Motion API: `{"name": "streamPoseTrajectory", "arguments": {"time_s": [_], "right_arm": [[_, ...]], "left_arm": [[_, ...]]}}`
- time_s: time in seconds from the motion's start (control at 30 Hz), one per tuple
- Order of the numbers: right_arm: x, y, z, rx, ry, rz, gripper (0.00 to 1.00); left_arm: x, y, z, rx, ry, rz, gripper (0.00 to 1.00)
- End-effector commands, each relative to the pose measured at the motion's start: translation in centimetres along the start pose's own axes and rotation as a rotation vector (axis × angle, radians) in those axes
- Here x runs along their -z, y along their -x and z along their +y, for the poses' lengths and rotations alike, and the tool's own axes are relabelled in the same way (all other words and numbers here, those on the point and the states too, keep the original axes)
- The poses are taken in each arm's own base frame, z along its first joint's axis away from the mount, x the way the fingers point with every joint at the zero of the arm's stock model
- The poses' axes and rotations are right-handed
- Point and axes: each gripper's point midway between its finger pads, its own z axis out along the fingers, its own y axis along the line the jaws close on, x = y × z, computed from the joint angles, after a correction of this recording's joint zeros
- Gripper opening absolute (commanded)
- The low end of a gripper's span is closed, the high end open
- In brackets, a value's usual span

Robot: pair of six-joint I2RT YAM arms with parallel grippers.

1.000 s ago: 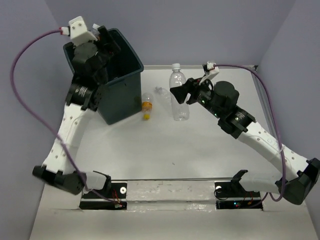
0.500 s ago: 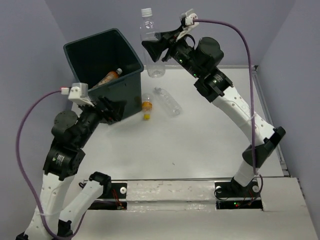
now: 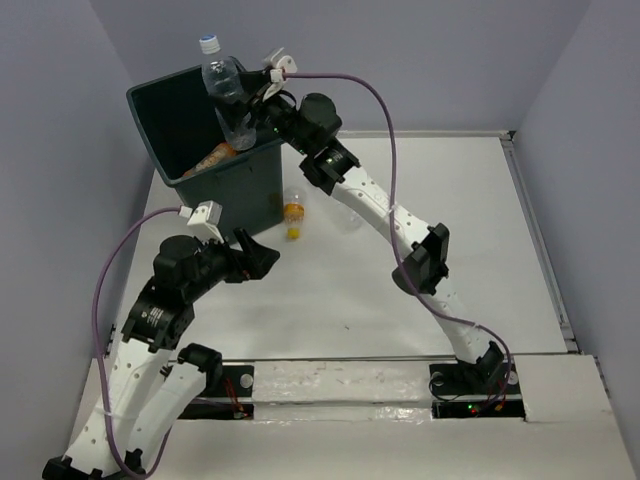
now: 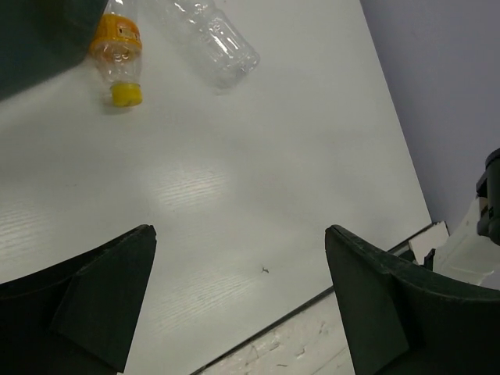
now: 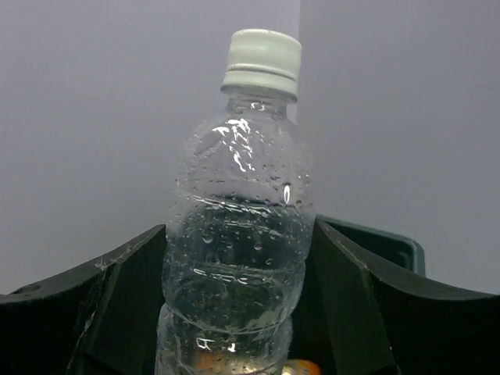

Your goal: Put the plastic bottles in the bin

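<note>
Lilac walls (image 3: 450,60) close round a white table (image 3: 400,260) (matte, faintly grained). At its far left stands the bin (image 3: 235,195), dark smooth plastic, square-mouthed and tapering. The right tool (image 3: 245,105) is opening around the ribbed belly of a white-capped bottle (image 3: 222,78), clear and beaded with droplets, its long axis near upright, cap up. It hangs over the bin's mouth, seemingly close to the right rim, so release should need only a straight drop. Something orange, likely another bottle, lies inside. The left tool (image 3: 258,256) gapes wide and empty above the table. It is the nearer one to the orange bottle (image 4: 117,62) and the clear bottle (image 4: 207,43), both lying flat beside the bin.
</note>
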Motion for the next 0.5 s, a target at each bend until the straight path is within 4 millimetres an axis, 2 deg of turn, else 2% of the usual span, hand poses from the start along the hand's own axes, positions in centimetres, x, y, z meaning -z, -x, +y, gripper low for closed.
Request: {"name": "streamPoseTrajectory", "arguments": {"time_s": [0.0, 0.03, 0.07, 0.1, 0.13, 0.17, 0.2, 0.23, 0.3, 0.33, 0.37, 0.4, 0.43, 0.47], "right_arm": [[-0.6, 1.6, 0.3, 0.131, 0.011, -0.093, 0.87], [-0.4, -0.9, 0.2, 0.137, 0.015, -0.031, 0.93], [0.0, 1.7, 0.7, 0.142, 0.027, -0.051, 0.94], [0.3, 2.1, 0.8, 0.142, 0.032, -0.045, 0.95], [0.7, 1.2, 0.9, 0.138, 0.038, -0.009, 0.96], [1.3, 4.5, 1.4, 0.148, 0.047, -0.032, 0.96], [1.7, 5.6, 1.5, 0.150, 0.047, -0.035, 0.96], [2.6, 3.6, 1.6, 0.143, 0.053, 0.025, 0.96], [4.0, 4.2, 1.8, 0.147, 0.053, 0.051, 0.96], [5.3, 7.7, 2.0, 0.157, 0.042, 0.018, 0.96], [7.1, 4.4, 0.8, 0.146, 0.019, 0.105, 0.95], [8.4, 4.0, 0.0, 0.134, -0.005, 0.134, 0.94], [10.2, 7.4, -0.2, 0.104, -0.025, 0.100, 0.93], [13.1, 3.7, -2.6, 0.081, -0.073, 0.198, 0.93]], "left_arm": [[-1.2, -1.0, -0.5, 0.048, -0.057, 0.024, 0.99], [-1.4, -1.1, -0.4, 0.055, -0.053, 0.025, 0.99], [-1.8, -1.1, -0.2, 0.068, -0.047, 0.020, 0.99], [-2.0, -1.0, 0.0, 0.075, -0.039, 0.013, 0.99], [-2.6, -0.7, 0.0, 0.090, -0.030, -0.005, 0.99], [-3.4, -1.4, -0.1, 0.098, -0.027, 0.019, 0.99], [-3.8, -1.5, -0.2, 0.101, -0.025, 0.015, 0.99], [-4.5, -0.9, 0.1, 0.103, 0.011, -0.027, 0.99], [-5.5, -1.2, -0.5, 0.109, 0.033, -0.029, 0.99], [-6.7, -2.1, -0.4, 0.085, 0.088, -0.020, 0.99], [-7.3, -1.8, -1.1, 0.081, 0.095, -0.029, 0.99], [-7.8, -2.0, -1.3, 0.066, 0.116, -0.029, 0.99], [-9.0, -2.8, -0.9, 0.049, 0.158, -0.007, 0.99], [-9.5, -2.4, -0.9, 0.028, 0.204, -0.044, 0.99]]}}
